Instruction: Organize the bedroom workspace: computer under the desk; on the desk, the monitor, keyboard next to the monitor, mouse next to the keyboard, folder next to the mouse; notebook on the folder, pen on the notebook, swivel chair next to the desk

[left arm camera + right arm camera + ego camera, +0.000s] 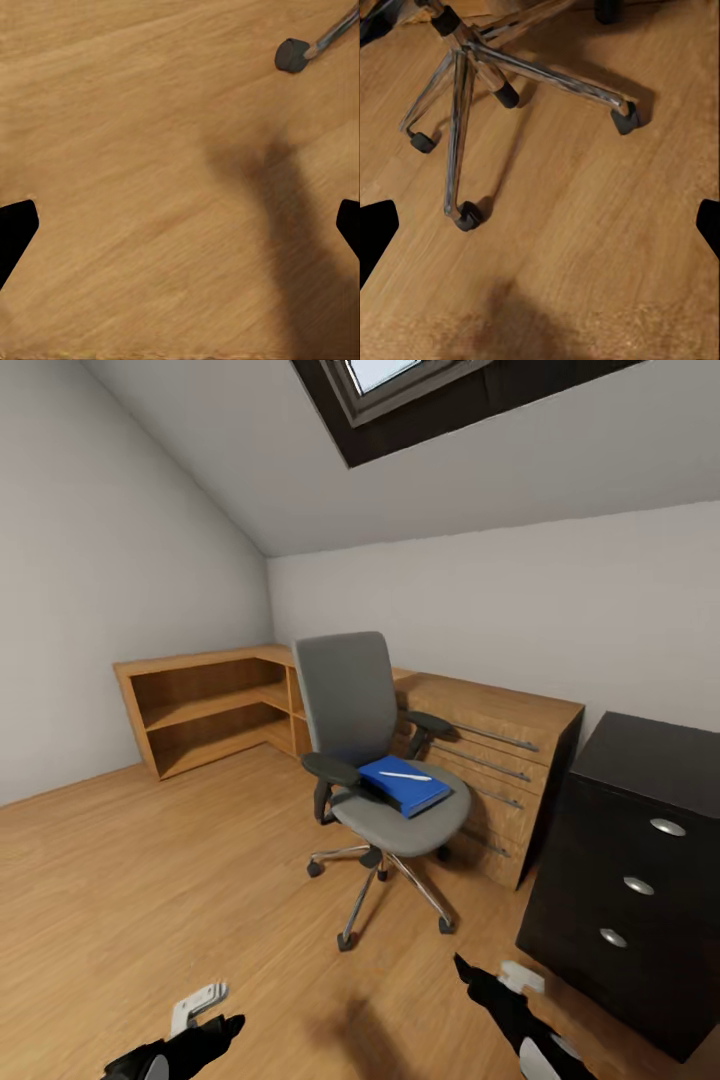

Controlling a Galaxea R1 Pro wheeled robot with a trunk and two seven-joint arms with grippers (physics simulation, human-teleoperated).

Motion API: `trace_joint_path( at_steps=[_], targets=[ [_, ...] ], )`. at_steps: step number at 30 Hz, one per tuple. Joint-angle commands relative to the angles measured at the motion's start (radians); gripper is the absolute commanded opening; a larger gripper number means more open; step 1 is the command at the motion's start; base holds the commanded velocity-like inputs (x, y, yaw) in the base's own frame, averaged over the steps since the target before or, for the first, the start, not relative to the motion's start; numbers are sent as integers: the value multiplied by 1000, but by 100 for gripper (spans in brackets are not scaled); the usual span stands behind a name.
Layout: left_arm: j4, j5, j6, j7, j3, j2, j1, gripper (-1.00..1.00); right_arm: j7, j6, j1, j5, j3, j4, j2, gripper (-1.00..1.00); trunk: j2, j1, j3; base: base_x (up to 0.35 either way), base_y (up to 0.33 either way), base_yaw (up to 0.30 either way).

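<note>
Fingers on both grippers are spread wide with nothing between them. In the left wrist view the dark fingertips (pixel 16 229) sit at the frame edges over bare wooden floor (pixel 150 187), and it's the same story for the right gripper (pixel 540 225), which hangs over the floor just in front of the swivel chair's chrome base. The left gripper (pixel 180 225) has one of the chair's casters (pixel 291 55) near it.

Using the swivel chair (pixel 380 760) as the landmark: both arms are low, on the near side of it. The blue folder (pixel 405 784) lies flat on the chair's seat, and the white pen (pixel 405 775) rests on top of the folder. Can't make out a notebook under the pen, only the folder.

To the right of the chair stands a black drawer cabinet, its front showing three round silver knobs. Right behind the chair is a light wooden drawer cabinet (pixel 500 760), and further back left of it a low open wooden shelf (pixel 200 705) runs into the corner. Up above the chair, a skylight (pixel 400 385) is set in the sloped ceiling.
</note>
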Motion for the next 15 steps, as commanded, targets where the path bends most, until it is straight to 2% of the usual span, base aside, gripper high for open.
trace_joint_path(
  at_steps=[1,2,4,9,11,14,15],
  targets=[
    [43,4,-34,-2,1,1,-1,100,10,-19,-8,-1,-4,25,2,100,7,-4,2,0,0,0],
    [84,4,-93,-2,1,2,-1,100,10,-26,-4,1,-4,53,3,100,14,-8,6,0,0,0],
    [126,5,-160,-2,1,2,-1,100,9,-40,-2,3,-4,77,3,100,28,-16,12,0,0,0],
    [182,4,-243,-3,-2,2,-1,100,9,-119,-1,5,-4,130,6,100,63,-35,28,-23,0,-4],
    [197,6,-252,-2,-3,5,-1,100,8,-144,-1,6,-3,155,10,100,77,-43,34,-199,2,-64],
    [267,6,-291,-3,-3,22,-1,100,8,-196,-1,9,-2,191,22,100,98,-54,44,-279,38,-152],
    [312,5,-347,-3,-4,29,-1,100,7,-241,0,24,-2,222,28,100,105,-58,48,-314,60,-201]
  ],
)
